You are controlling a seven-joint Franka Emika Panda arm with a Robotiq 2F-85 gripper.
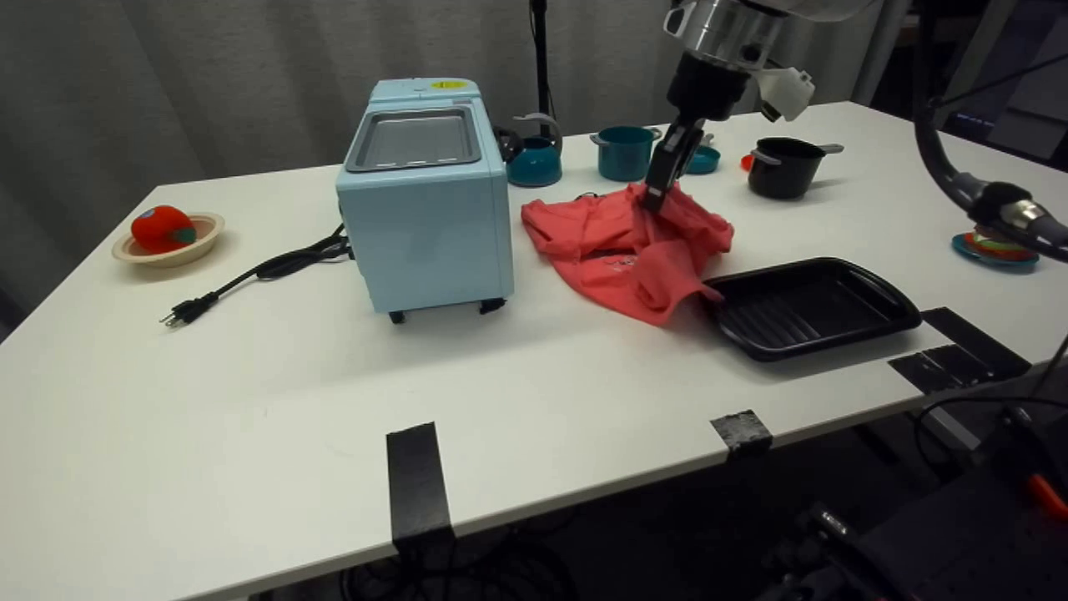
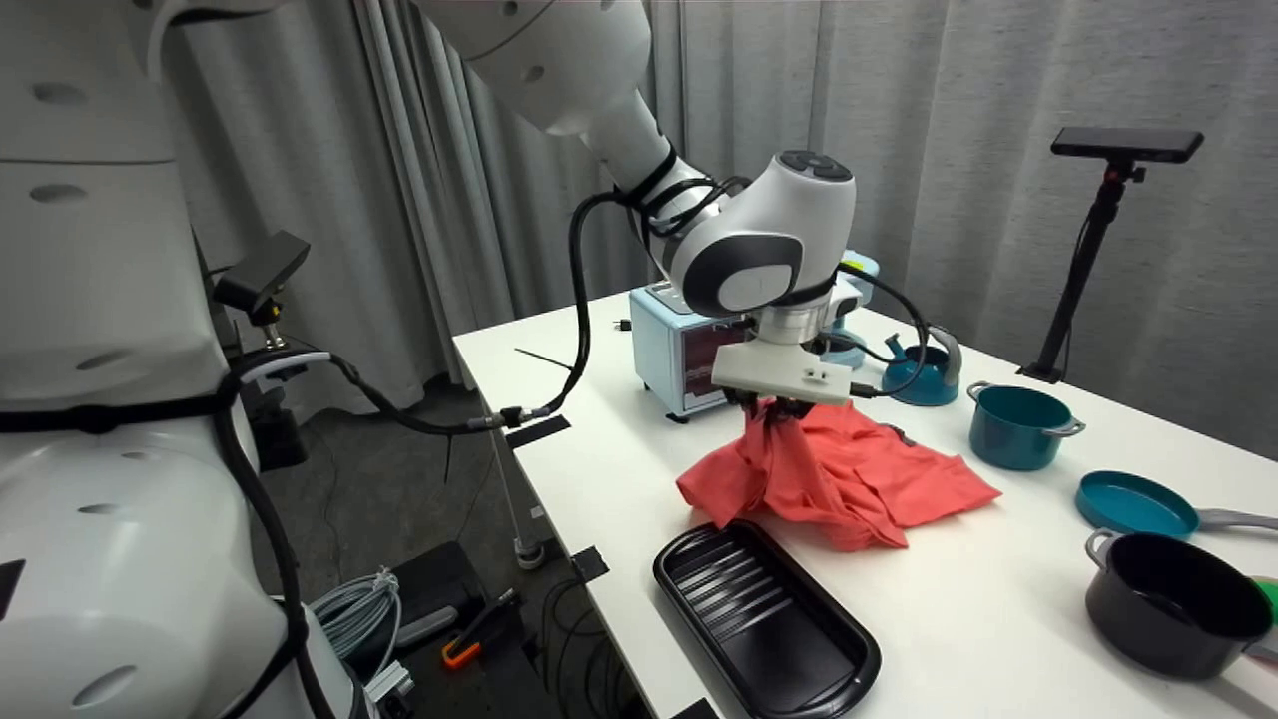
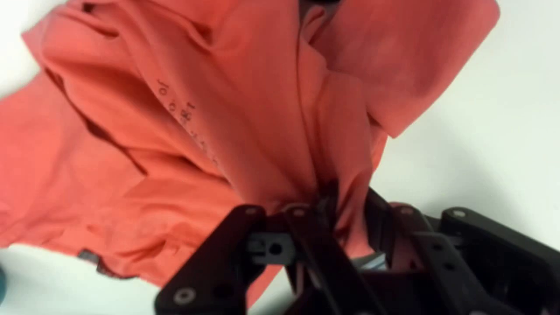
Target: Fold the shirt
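Shirt (image 2: 849,474) looks light, limp, inward of the table's (image 1: 275,417) taped edge | my claw (image 3: 351,203), nearly closed, pinches a bunched ridge | outer corners should fold neater!

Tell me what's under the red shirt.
A small dark item shows at one edge of the shirt; whether it reaches underneath is unclear. White tabletop shows alongside; whatever lies beneath is covered.

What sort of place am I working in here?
Probably a robotics lab or test room: a camera-like bar on a black pole, gray curtains behind the white table, and some coiled cable.
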